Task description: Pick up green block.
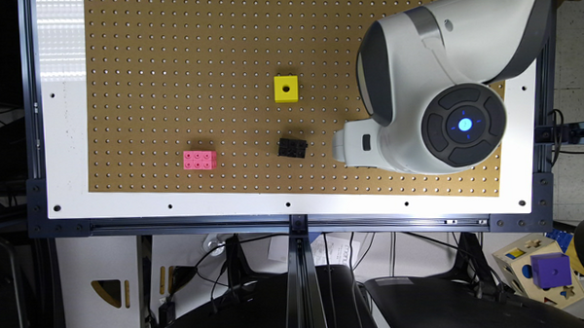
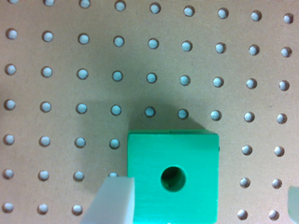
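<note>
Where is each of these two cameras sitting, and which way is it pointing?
Exterior view: off the arm, high above, looking straight down on the pegboard with the yellow cube, black brick and pink brick; the arm's white body covers one corner.
Wrist view: on the wrist, looking down close at the green block; one white fingertip beside it, another at the frame edge.
Shared: the same pegboard.

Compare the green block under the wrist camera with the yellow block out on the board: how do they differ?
The green block is bright green; the yellow block is yellow. The green one sits between the gripper fingers, one finger beside its edge; the yellow one stands apart from the arm. Both are cubes with one round hole on top, resting on the pegboard.
</note>
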Robot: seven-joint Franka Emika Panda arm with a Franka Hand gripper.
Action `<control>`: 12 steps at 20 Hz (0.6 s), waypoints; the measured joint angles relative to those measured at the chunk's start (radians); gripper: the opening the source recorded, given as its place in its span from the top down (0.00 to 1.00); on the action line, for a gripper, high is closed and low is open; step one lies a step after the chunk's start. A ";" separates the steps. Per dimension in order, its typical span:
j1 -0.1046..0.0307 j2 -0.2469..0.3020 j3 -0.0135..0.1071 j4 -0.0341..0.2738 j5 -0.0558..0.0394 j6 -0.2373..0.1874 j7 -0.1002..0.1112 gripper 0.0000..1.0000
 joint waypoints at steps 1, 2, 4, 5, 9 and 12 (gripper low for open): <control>-0.001 0.003 -0.002 0.000 -0.0005 0.000 0.000 0.00; -0.002 0.004 -0.004 0.000 -0.0008 0.000 0.000 0.00; -0.004 0.005 -0.005 0.000 -0.0010 -0.001 0.000 0.00; -0.005 0.005 -0.006 0.000 -0.0011 -0.001 0.000 0.00; -0.005 0.005 -0.011 0.000 -0.0012 -0.001 0.000 0.00; -0.005 0.014 -0.011 0.001 -0.0013 0.003 0.000 0.00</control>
